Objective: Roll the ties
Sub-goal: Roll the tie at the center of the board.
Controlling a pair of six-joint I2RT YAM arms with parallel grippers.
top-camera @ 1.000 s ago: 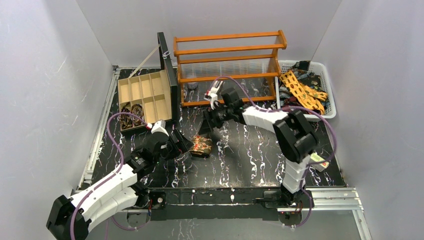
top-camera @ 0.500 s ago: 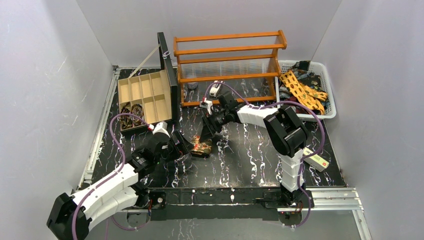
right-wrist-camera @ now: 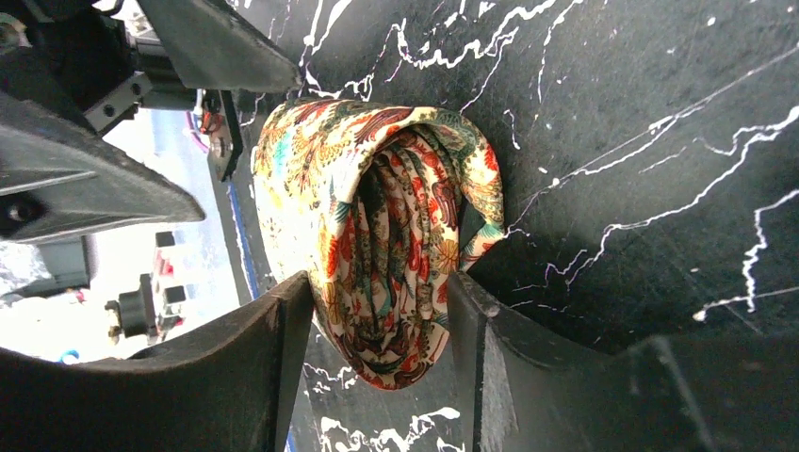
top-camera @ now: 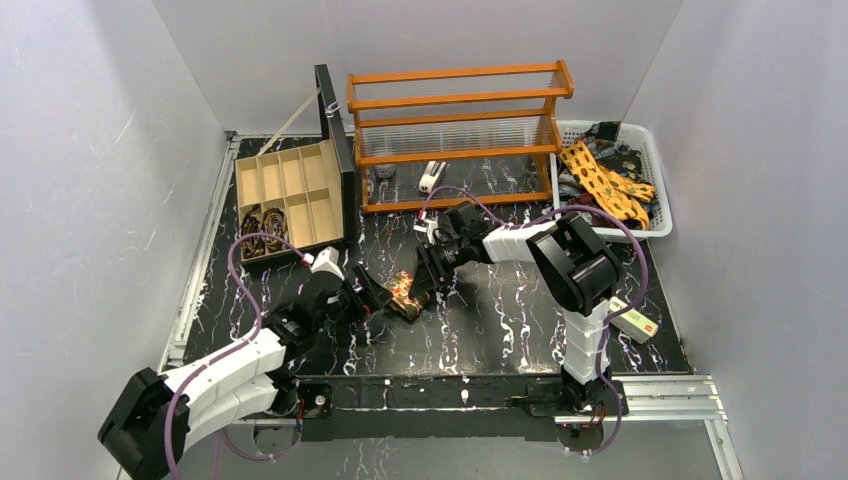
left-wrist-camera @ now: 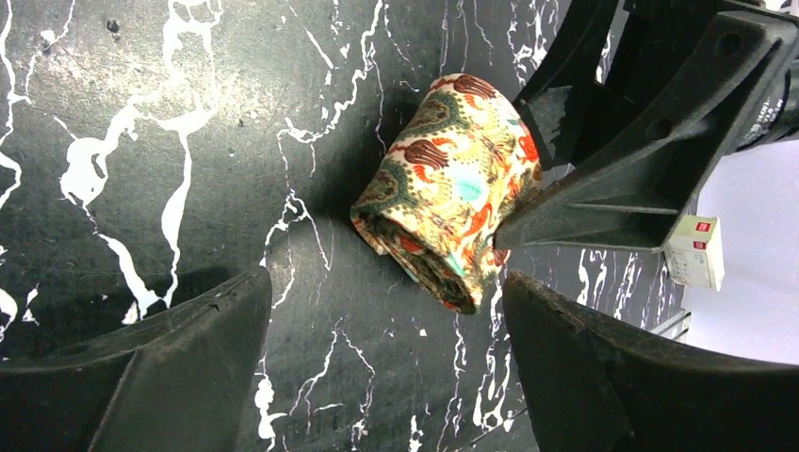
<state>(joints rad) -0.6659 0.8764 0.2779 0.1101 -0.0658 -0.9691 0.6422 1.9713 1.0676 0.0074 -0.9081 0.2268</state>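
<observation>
A rolled tie (top-camera: 405, 291) with cream, red and green motifs lies as a squashed coil on the black marbled table (top-camera: 500, 320). My right gripper (top-camera: 420, 288) is part open around it, a finger on each side of the coil (right-wrist-camera: 391, 264). My left gripper (top-camera: 383, 297) is open just left of the coil, which lies ahead of its fingertips (left-wrist-camera: 443, 193), not touched. More ties, yellow and dark, fill the white basket (top-camera: 655, 150) at the back right. Rolled ties sit in the wooden box (top-camera: 290, 195).
An orange wooden rack (top-camera: 455, 130) stands at the back. The open compartment box stands at the back left with its dark lid (top-camera: 335, 150) upright. A small white-and-red box (top-camera: 635, 322) lies at the right front.
My right gripper has come down and forward from near the rack to the coil and partly closed around it. My left gripper has come down slightly beside the coil.
</observation>
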